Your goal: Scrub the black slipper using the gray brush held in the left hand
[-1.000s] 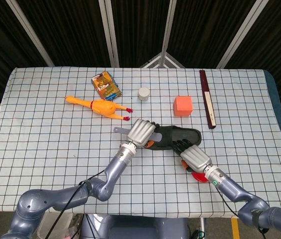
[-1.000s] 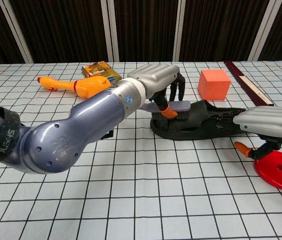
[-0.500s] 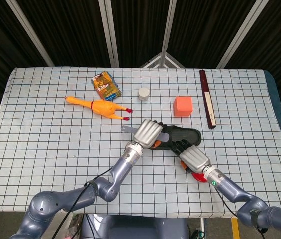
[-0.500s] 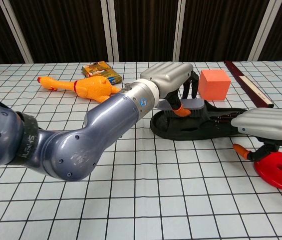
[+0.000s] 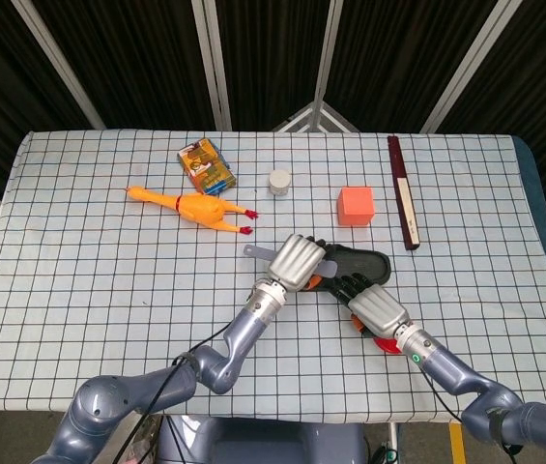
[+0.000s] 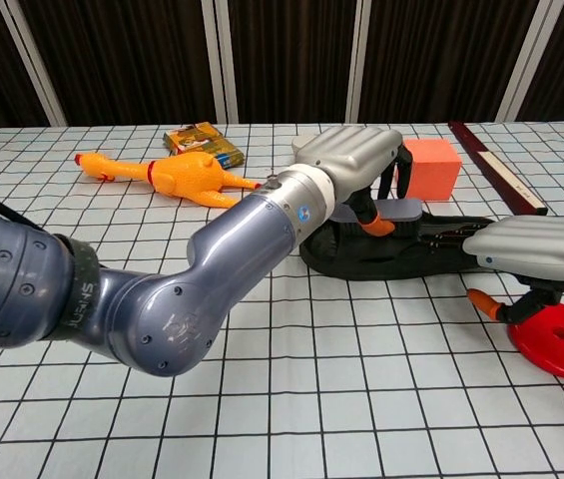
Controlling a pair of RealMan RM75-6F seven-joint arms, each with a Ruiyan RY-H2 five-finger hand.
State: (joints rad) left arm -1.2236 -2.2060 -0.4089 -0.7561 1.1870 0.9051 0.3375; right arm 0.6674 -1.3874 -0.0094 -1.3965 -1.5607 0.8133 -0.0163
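Observation:
The black slipper (image 5: 358, 261) (image 6: 401, 249) lies on the checked cloth right of centre. My left hand (image 5: 299, 262) (image 6: 353, 155) hovers over the slipper's left half and grips the gray brush (image 5: 258, 252) (image 6: 401, 210), whose head rests flat on the slipper. The brush handle sticks out to the left in the head view. My right hand (image 5: 377, 306) (image 6: 536, 244) rests on the slipper's near right end, fingers over its edge, holding it in place.
A red disc (image 6: 559, 339) lies under my right hand. An orange cube (image 5: 357, 204), a white cylinder (image 5: 279, 182), a rubber chicken (image 5: 193, 206), a colourful box (image 5: 206, 164) and a dark red bar (image 5: 403, 191) lie further back.
My left hand has slid the brush to the right along the slipper, from its left end toward its middle. The right hand has stayed put.

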